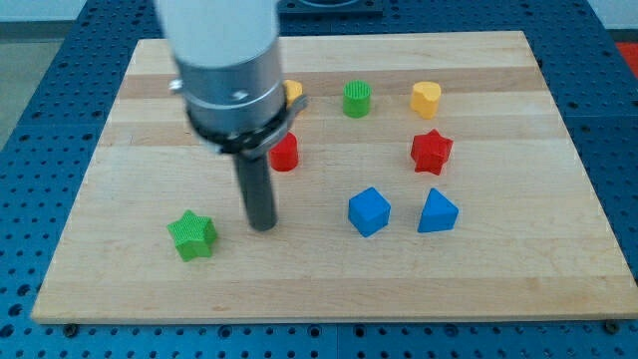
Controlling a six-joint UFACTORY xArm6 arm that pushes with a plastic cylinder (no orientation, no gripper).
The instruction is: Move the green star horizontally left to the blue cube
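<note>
The green star lies near the board's lower left. The blue cube lies right of the board's centre, well to the star's right. My tip rests on the board between them, close to the star's right side with a small gap, and farther from the cube. The rod rises to the arm's grey and white body at the view's top.
A blue wedge-like block lies right of the cube. A red star, a yellow block, a green cylinder, a red block and a partly hidden yellow block lie farther up on the wooden board.
</note>
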